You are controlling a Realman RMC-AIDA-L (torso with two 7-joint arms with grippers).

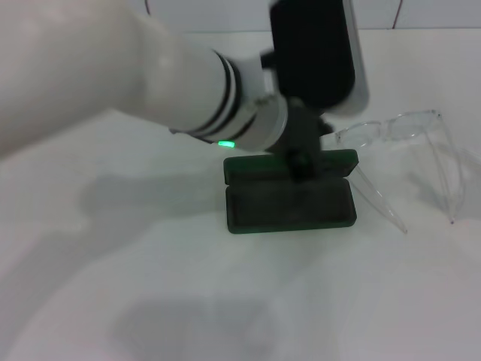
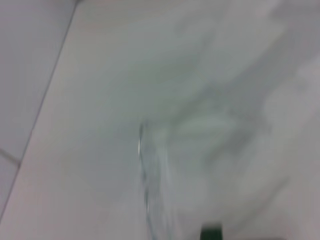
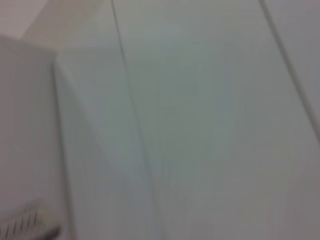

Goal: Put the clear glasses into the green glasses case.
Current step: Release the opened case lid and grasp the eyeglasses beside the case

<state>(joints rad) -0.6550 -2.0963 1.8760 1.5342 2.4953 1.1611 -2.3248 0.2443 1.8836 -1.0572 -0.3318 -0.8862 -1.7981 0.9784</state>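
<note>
The green glasses case (image 1: 290, 204) lies open on the white table in the middle of the head view, its dark lining facing up. The clear glasses (image 1: 409, 131) rest on the table just right of the case, arms unfolded and pointing toward me, one arm tip close to the case's right end. My left arm reaches in from the left, and its gripper (image 1: 304, 162) hangs over the far half of the case, hiding part of it. In the left wrist view a faint edge of the clear glasses (image 2: 144, 165) and a dark green corner of the case (image 2: 211, 233) show. My right gripper is out of view.
The white table (image 1: 150, 301) spreads around the case. A tiled wall (image 1: 421, 13) rises behind the table. The right wrist view shows pale panelled surfaces (image 3: 200, 125) and a ridged, dark-edged object in the lower left corner.
</note>
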